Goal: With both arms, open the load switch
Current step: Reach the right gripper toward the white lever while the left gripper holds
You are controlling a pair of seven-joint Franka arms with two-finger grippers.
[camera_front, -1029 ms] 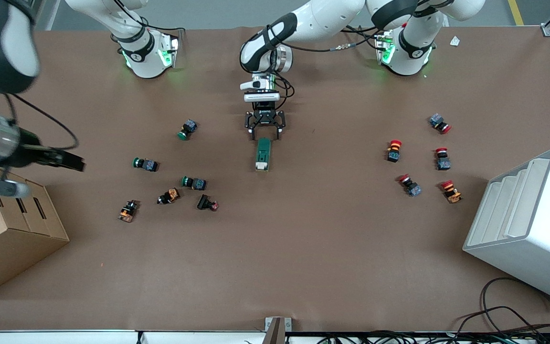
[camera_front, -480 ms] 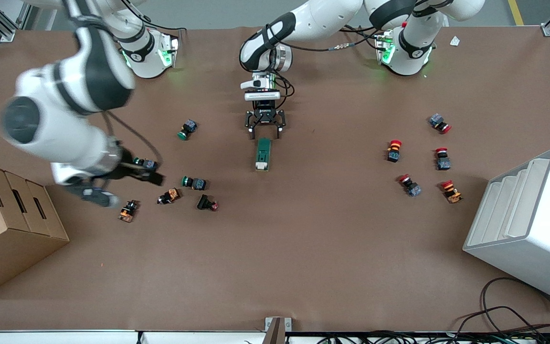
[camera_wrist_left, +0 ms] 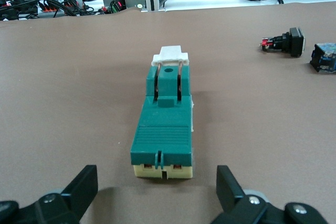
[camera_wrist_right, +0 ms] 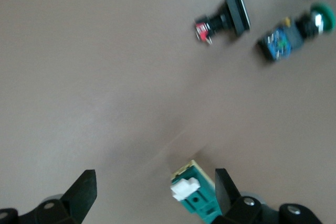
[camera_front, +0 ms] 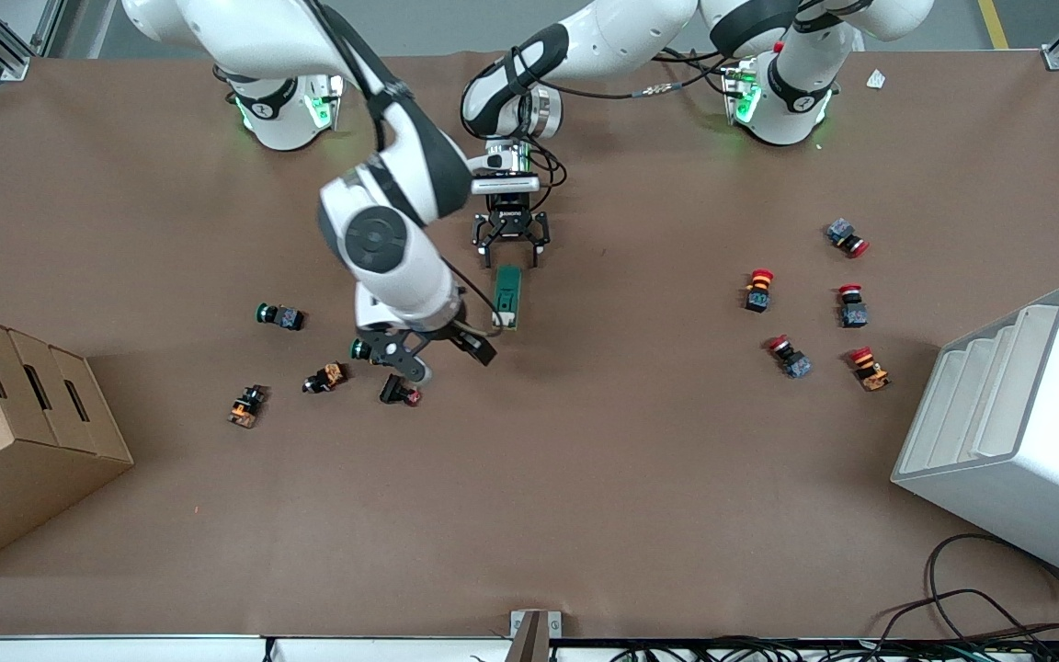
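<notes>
The load switch (camera_front: 508,296), a dark green block with a white lever at its end toward the front camera, lies mid-table. My left gripper (camera_front: 510,254) stands open just off its other end, fingers wide on either side; in the left wrist view the load switch (camera_wrist_left: 165,124) lies lengthwise ahead of the left gripper (camera_wrist_left: 156,181). My right gripper (camera_front: 449,360) hangs open over the table beside the lever end. In the right wrist view the load switch (camera_wrist_right: 198,199) shows its white lever close to one finger of the right gripper (camera_wrist_right: 153,188).
Green, orange and black push buttons (camera_front: 325,377) lie scattered toward the right arm's end, under and beside the right arm. Red push buttons (camera_front: 759,290) lie toward the left arm's end. A cardboard box (camera_front: 24,432) and a white rack (camera_front: 1017,432) stand at the table's ends.
The right arm has swung from over the cardboard box end across the push buttons to the load switch's lever end. The left gripper and the switch have not moved.
</notes>
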